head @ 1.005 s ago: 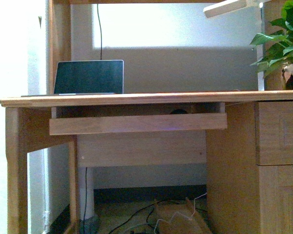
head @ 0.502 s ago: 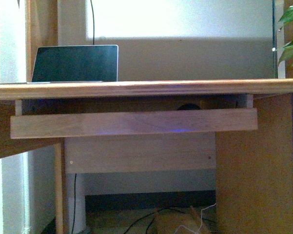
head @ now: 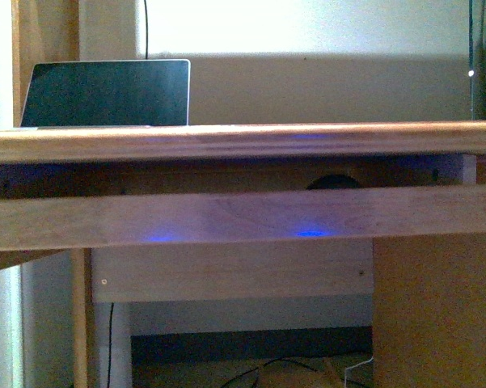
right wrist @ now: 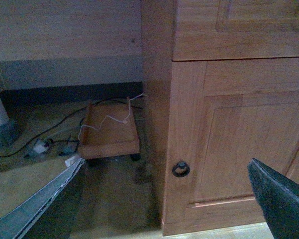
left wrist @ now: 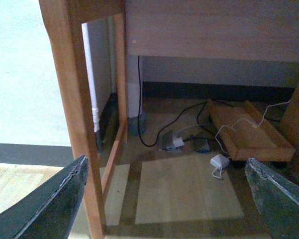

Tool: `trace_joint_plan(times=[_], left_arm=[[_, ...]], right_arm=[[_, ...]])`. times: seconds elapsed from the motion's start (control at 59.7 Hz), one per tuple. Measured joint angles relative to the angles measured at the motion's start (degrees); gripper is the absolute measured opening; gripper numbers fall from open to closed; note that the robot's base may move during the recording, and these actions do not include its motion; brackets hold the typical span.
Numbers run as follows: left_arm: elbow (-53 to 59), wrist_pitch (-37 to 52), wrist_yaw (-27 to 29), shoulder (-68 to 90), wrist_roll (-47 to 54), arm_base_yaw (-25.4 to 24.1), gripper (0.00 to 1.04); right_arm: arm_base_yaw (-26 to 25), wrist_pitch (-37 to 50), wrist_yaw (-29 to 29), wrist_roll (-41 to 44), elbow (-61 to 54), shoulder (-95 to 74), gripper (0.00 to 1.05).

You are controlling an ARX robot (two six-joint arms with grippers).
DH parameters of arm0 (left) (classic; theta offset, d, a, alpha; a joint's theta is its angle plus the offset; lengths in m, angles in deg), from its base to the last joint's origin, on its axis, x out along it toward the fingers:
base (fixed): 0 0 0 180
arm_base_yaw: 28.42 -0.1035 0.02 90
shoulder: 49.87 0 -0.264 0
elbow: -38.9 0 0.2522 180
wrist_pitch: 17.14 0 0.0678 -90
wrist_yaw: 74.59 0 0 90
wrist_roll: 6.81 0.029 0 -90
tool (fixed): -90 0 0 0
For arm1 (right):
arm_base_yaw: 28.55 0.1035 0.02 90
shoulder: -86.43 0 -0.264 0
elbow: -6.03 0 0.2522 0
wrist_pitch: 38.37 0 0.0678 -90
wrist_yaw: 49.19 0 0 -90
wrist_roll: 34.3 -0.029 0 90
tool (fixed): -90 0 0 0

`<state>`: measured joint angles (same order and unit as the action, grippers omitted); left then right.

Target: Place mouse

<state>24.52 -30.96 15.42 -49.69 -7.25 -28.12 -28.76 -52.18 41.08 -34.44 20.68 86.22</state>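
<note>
In the front view only the dark rounded top of the mouse (head: 333,182) shows. It sits on the pull-out keyboard tray (head: 226,218), behind the tray's front board and under the desktop (head: 243,139). Neither gripper shows in the front view. My left gripper (left wrist: 166,162) is open and empty, held low in front of the desk's leg space over the floor. My right gripper (right wrist: 166,164) is open and empty, held low in front of the desk's cabinet door (right wrist: 239,129).
A laptop (head: 105,93) stands open at the desktop's back left. A desk leg (left wrist: 74,109) is close to my left gripper. Cables, a white adapter (left wrist: 219,162) and a low wooden trolley (left wrist: 249,132) lie on the floor under the desk. The cabinet door has a ring pull (right wrist: 180,169).
The front view has moved closer to the desk. The tray and desktop look larger and the plant has left the picture. Blue light spots now show on the tray front.
</note>
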Motion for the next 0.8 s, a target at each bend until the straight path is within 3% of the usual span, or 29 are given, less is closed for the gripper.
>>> trace_joint_plan(times=[0.804], left_arm=[[0.0,0.0,0.0,0.0,0.0,0.0,0.97]], right_arm=[[0.0,0.0,-0.1,0.0,0.0,0.0,0.97]])
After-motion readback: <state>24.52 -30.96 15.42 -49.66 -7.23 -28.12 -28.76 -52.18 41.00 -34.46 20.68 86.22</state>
